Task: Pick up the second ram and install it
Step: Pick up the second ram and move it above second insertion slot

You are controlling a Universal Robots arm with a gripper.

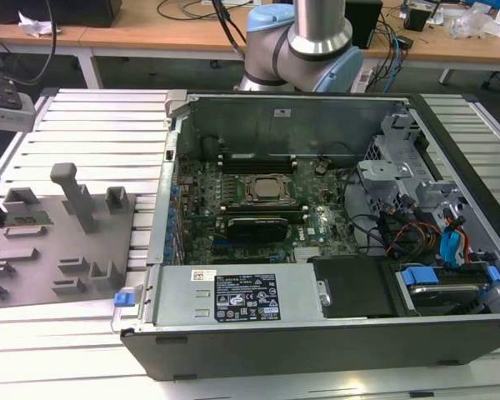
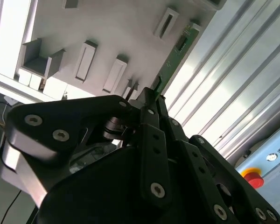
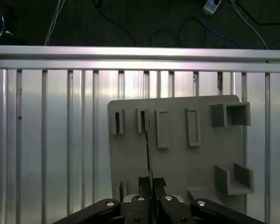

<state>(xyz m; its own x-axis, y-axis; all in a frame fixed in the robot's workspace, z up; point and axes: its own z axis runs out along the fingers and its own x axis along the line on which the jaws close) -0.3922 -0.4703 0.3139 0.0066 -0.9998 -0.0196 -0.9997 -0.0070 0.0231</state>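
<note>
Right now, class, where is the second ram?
In the second wrist view, the second ram is gripped between the fingers, reaching out over the grey tray beside its slotted blocks.

open pc case (image 1: 317, 354) on ribbed alu table (image 1: 92, 133), grey tray (image 1: 42, 239) to exterior view's left

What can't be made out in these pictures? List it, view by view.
- The second ram: edge-on in the first wrist view, faces hidden; in the second wrist view the gripper covers its near end.
- The gripper in the exterior view: cut off by that view's left edge.
- The memory slots in the exterior view: too small to tell which are filled.
</note>
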